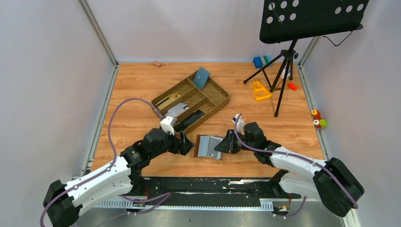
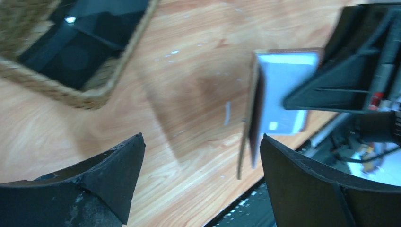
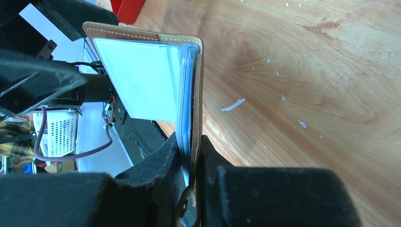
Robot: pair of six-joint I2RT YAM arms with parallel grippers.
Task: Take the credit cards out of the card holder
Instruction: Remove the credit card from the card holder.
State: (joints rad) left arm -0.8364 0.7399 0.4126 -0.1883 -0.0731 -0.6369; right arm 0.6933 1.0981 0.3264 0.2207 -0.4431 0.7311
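The brown card holder (image 1: pixel 208 146) stands open on edge above the wooden table, its grey inside with pale clear sleeves (image 3: pixel 137 80) facing the near edge. My right gripper (image 3: pixel 190 158) is shut on its spine end, pinching the brown cover and the stacked sleeves (image 3: pixel 185 104). I cannot tell the credit cards apart from the sleeves. My left gripper (image 1: pixel 190 144) is open just left of the holder. In the left wrist view the card holder's (image 2: pixel 279 94) free edge hangs close to the right fingertip (image 2: pixel 283 161), with nothing between the fingers.
A woven divided tray (image 1: pixel 218 100) lies behind the arms, with a teal pouch (image 1: pixel 202 78) and dark items in it. A music stand's tripod (image 1: pixel 283 71), a yellow triangle (image 1: pixel 260 91) and small toys (image 1: pixel 318 119) sit at the back right. A black rail (image 1: pixel 213 184) runs along the near edge.
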